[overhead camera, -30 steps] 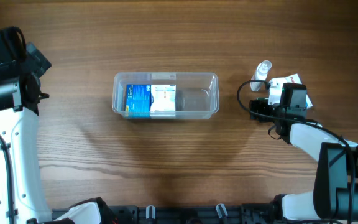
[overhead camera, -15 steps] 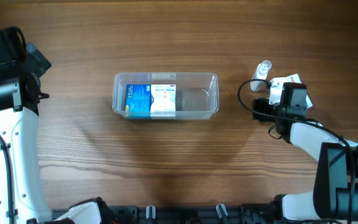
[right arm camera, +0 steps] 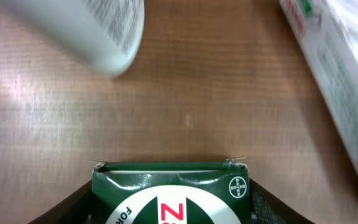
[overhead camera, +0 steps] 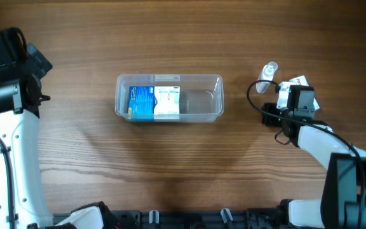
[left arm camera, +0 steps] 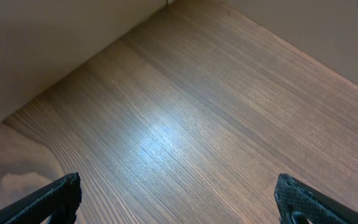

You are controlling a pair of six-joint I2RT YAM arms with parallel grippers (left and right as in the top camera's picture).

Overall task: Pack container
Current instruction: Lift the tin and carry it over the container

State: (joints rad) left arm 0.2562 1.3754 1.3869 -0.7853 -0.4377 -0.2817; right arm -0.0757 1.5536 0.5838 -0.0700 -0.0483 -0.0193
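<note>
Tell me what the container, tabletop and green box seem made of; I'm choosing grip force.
Container: clear colourless plastic, glossy; the boxes inside show through its walls.
Tabletop: wood or wood-look laminate, satin; straight grain, soft glare.
Green box: probably printed cardboard, slight sheen; folded flap edge on top.

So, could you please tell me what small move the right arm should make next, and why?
I'd say lift the green box with the right gripper. The box lies on the table between the fingers, which are closed against its sides, and the container has bare floor left.
</note>
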